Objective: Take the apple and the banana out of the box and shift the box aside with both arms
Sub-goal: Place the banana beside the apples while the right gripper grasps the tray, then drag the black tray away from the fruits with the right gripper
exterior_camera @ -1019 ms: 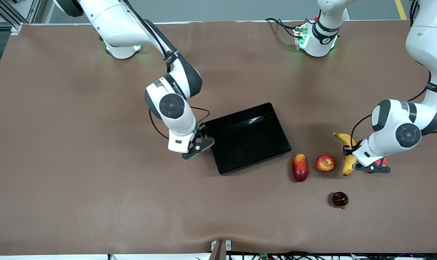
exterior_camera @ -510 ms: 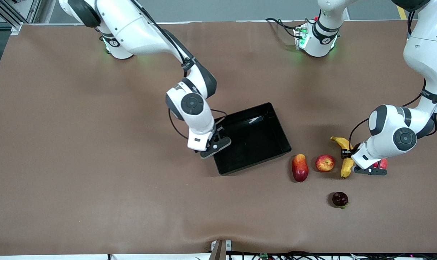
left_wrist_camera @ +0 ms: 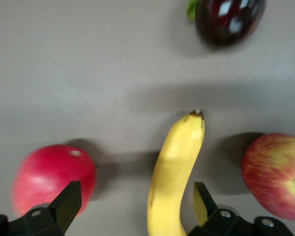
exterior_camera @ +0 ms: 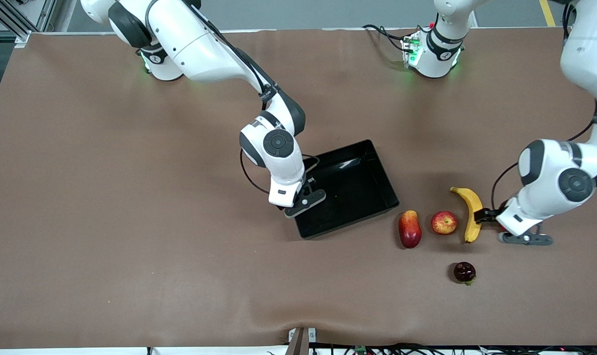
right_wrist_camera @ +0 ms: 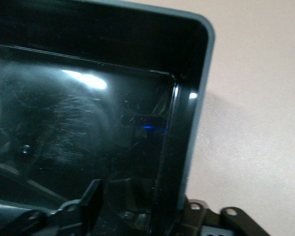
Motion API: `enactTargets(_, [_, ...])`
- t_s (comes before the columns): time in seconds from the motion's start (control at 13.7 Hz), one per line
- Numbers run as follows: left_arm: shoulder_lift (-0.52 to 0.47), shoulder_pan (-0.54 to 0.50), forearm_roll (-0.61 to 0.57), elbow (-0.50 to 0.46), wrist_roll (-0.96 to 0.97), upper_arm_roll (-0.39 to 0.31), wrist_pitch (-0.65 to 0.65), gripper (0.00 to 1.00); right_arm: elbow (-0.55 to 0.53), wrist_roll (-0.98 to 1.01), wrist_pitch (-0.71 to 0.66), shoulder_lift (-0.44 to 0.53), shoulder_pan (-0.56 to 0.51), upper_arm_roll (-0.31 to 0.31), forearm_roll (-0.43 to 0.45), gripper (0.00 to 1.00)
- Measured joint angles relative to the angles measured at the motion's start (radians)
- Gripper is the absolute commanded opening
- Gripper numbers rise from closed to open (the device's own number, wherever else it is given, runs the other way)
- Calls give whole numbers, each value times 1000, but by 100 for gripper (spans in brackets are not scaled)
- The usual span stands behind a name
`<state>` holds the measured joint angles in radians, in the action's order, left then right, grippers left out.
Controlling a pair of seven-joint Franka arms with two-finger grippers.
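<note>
From the front view, the black box (exterior_camera: 345, 190) lies near the middle of the table (exterior_camera: 106, 197), turned at an angle. The right gripper (exterior_camera: 304, 201) is at the box wall on the side toward the right arm's end of the table, low over the rim. Toward the left arm's end lie the fruits: a mango (exterior_camera: 409, 229), then the apple (exterior_camera: 444, 222) beside it, then the banana (exterior_camera: 470, 212). A dark purple fruit (exterior_camera: 464, 272) lies nearer to the front camera than these, well apart from them. The left gripper (exterior_camera: 506, 228) is low, just beside the banana on the side toward the left arm's end.

In the left wrist view, the left gripper (left_wrist_camera: 137, 209) has its fingers spread wide apart, and the banana (left_wrist_camera: 174, 174) lies between them without touching either one. A plain red round fruit (left_wrist_camera: 51, 174) is close to one finger, the apple (left_wrist_camera: 278, 174) is near the other one. The dark purple fruit (left_wrist_camera: 228, 19) is seen farther off.

In the right wrist view, the right gripper (right_wrist_camera: 132, 204) stands astride the box wall (right_wrist_camera: 179, 147), one finger inside the box and one outside. I cannot tell if the fingers press the wall already. The glossy floor of the box shows scratches and reflections of light.
</note>
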<state>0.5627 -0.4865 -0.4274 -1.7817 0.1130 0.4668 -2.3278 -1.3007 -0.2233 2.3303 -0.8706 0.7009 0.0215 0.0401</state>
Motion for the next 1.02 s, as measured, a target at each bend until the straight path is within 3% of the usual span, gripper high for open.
enactTargets(0.44, [-286,5,130,51,42,55,260,100,34,-21,-48,5,-5,-5,2,0])
enactTargets(0.73, [-322,4,192,219,38,68,518,100,47,-32,-175,82,-49,-10,2,0])
enactTargets(1.02, [-349,5,194,289,38,117,596,100,49,-32,-312,208,-144,-15,3,0])
